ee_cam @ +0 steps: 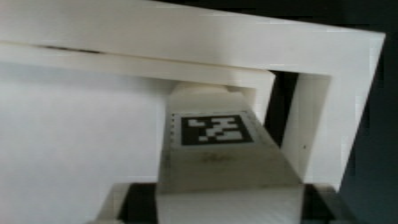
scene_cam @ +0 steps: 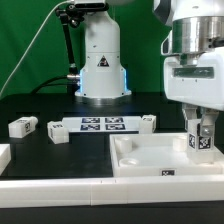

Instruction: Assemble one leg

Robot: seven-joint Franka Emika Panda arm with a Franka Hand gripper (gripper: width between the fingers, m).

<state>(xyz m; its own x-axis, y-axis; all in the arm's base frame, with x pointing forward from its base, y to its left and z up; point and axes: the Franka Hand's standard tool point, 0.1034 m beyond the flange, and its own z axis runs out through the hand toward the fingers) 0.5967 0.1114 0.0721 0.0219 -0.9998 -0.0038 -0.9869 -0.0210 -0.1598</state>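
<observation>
The leg [scene_cam: 199, 139] stands upright at the right of the exterior view, pinched between the gripper [scene_cam: 199, 133] fingers.
Its long side runs up and down, tag facing the camera. It sits inside the white panel [scene_cam: 150, 158], near the raised rim. The leg's bottom end is hard to see.

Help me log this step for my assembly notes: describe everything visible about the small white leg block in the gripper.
The small white plastic leg block stands upright between the fingers of the gripper, a black-and-white square tag on its face. It stands in the large white tray-like panel with raised rim, near its corner on the exterior view's right. The wrist view shows the tagged block close to the rim.
</observation>
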